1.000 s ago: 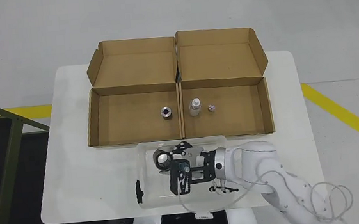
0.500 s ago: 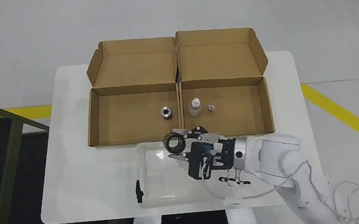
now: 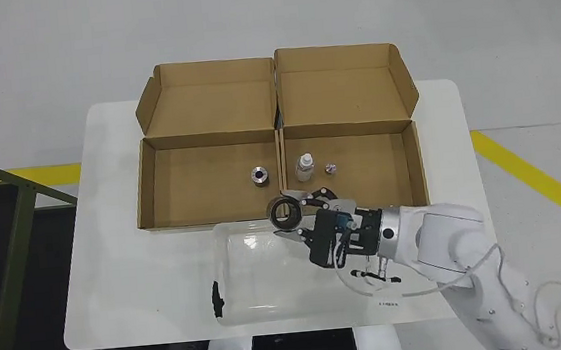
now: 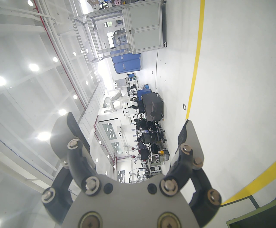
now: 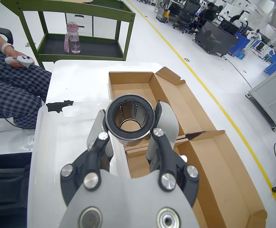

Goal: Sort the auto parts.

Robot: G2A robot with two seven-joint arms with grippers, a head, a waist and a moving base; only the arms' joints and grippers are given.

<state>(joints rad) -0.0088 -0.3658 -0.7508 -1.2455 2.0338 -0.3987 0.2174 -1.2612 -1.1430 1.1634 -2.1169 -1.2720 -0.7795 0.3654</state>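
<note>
My right gripper (image 5: 130, 127) is shut on a metal cylindrical bearing (image 5: 130, 117) with a black end ring. In the top view the bearing (image 3: 285, 212) hangs over the near wall where the two cardboard boxes meet, at the far edge of the clear plastic tray (image 3: 239, 279). The left box (image 3: 151, 186) holds one metal bearing (image 3: 258, 175). The right box (image 3: 415, 168) holds a small white bottle (image 3: 305, 165) and a small pinkish part (image 3: 331, 168). My left gripper (image 4: 133, 131) is open, off the table, facing the room.
A black scrap (image 3: 216, 300) is stuck on the tray's left rim. Both box lids (image 3: 273, 85) stand open at the back. A green cart (image 5: 82, 43) stands beside the table.
My right gripper has lifted the bearing out of the tray and carried it away from the robot and to the right, up to the boxes' near wall.
</note>
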